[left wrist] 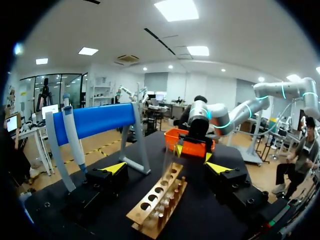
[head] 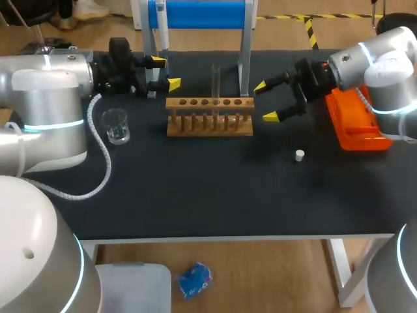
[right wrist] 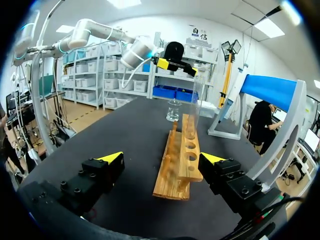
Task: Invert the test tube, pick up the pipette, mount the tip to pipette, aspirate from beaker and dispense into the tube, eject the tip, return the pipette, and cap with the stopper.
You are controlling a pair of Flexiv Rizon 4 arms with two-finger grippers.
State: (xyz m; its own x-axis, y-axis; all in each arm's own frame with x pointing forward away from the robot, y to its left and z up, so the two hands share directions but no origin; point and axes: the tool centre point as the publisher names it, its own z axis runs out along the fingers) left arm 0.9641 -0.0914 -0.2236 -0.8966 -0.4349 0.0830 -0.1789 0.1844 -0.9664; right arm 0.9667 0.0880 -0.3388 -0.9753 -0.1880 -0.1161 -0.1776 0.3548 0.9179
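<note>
Currently past step one, inverting the tube, which by the look of it is done.

Head view, left to right:
- beaker (head: 116,126) on the worktop (head: 215,195)
- left claw (head: 165,73), fingers apart, empty
- pipette (head: 162,29) hanging on the blue stand (head: 202,14)
- test tube (head: 215,79) upright in the wooden rack (head: 208,117)
- right claw (head: 265,101), also apart and empty
- stopper (head: 299,155)
- orange tip box (head: 355,124)

Next move, I'd judge: both claws draw back empty, leaving the tube in the rack, then one picks up the pipette.

The left wrist view shows the pipette clearly, beside its claw; the head view barely does. The stopper shows only in the head view. The right wrist view shows the tube best, ahead of its claw. Can't tell which end is open.
</note>
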